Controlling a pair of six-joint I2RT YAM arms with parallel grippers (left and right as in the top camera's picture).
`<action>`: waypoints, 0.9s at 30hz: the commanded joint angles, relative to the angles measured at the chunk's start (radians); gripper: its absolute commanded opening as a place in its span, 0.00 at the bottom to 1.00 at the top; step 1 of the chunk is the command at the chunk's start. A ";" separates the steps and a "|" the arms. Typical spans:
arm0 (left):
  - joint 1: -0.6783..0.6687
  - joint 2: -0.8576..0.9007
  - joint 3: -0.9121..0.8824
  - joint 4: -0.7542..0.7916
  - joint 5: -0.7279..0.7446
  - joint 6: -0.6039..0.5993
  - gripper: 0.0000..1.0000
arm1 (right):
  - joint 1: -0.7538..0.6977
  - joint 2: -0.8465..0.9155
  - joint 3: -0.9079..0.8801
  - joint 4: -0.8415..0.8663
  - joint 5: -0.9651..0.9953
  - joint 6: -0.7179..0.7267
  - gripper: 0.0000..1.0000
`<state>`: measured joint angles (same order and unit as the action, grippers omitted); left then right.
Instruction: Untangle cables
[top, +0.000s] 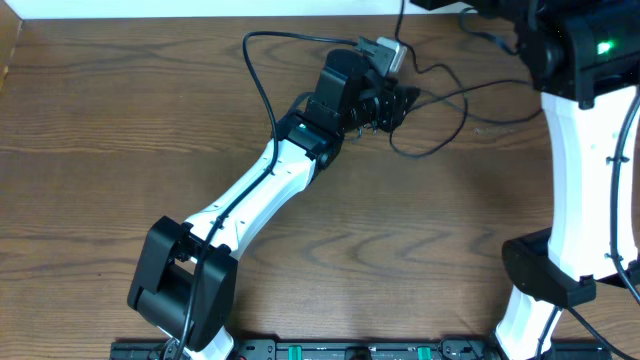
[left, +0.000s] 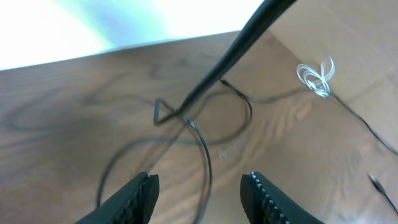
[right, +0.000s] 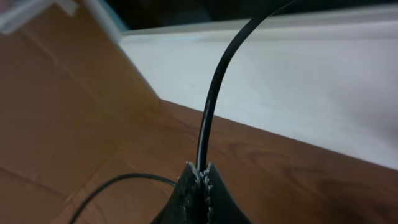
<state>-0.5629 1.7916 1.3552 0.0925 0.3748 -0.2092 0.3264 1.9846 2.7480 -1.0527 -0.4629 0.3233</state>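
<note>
Black cables (left: 207, 152) are looped on the wooden worktop (left: 62, 124) beneath the left end effector (left: 199, 190), which is spread apart. One black cable (right: 214, 93) is clamped in the right end effector (right: 202, 177); a white cable (left: 316, 78) is coiled farther off.

Soft, even overhead light leaves only faint shadows on the table (top: 120, 150). The left wrist view glares white along its far edge and blurs the black cable (left: 249, 31) near the lens; the right wrist view is dimmer, soft.
</note>
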 joint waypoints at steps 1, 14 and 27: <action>0.010 0.004 0.021 0.064 -0.081 -0.077 0.48 | 0.036 -0.025 0.018 0.025 -0.018 0.032 0.01; 0.026 0.004 0.021 0.249 -0.080 -0.197 0.43 | 0.055 -0.062 0.018 0.096 -0.052 0.132 0.01; 0.071 -0.113 0.021 -0.118 0.018 -0.068 0.29 | -0.251 -0.060 0.018 -0.154 0.300 -0.068 0.01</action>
<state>-0.4984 1.7538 1.3571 0.0166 0.3630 -0.3332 0.1570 1.9392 2.7533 -1.1809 -0.2111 0.2985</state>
